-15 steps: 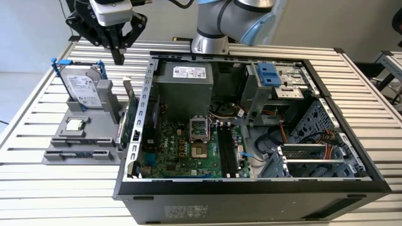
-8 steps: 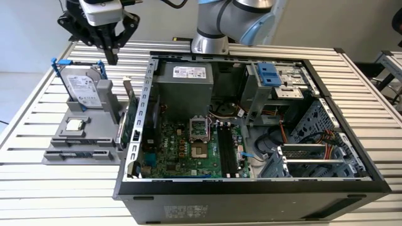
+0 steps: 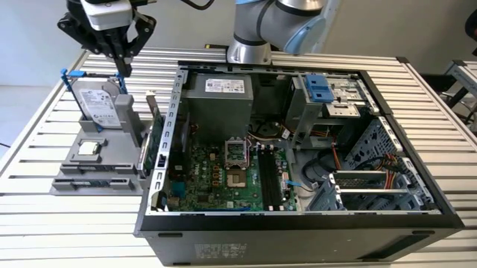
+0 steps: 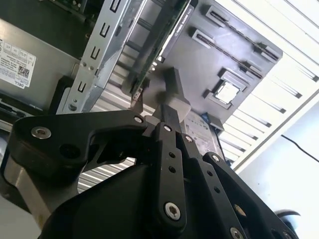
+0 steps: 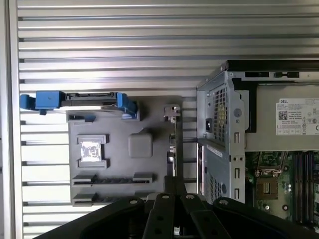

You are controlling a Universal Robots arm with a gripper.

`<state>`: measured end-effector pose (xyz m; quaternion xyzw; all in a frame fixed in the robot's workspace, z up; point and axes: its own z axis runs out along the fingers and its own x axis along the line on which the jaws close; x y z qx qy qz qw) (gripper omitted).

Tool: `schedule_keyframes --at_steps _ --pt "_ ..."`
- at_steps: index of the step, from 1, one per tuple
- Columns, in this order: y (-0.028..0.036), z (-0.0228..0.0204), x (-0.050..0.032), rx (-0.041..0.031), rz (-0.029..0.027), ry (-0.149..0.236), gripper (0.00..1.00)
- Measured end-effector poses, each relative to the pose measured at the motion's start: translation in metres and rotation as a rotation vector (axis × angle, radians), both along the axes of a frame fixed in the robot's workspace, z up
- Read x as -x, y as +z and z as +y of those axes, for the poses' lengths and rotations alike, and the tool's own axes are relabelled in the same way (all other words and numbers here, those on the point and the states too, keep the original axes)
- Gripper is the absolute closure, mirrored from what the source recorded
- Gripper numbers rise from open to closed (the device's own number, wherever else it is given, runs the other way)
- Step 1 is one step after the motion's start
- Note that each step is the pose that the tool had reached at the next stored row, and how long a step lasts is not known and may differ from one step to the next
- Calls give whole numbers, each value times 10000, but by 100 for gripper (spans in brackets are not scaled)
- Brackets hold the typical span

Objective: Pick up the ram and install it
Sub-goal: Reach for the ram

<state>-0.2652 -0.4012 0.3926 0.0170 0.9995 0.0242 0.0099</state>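
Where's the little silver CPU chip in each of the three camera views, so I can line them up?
Exterior view: the CPU chip sits in the grey holder at the exterior view's left, outside the case.
Second wrist view: the chip lies in the holder's square recess.
First wrist view: the chip lies near the blue-railed hard drive.
Shared landmark: the grey holder.
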Motion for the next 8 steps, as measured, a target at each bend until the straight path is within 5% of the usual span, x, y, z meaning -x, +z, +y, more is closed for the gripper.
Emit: schedule_keyframes --at_steps 8 --pt "0 -2 126 0 0 11 100"
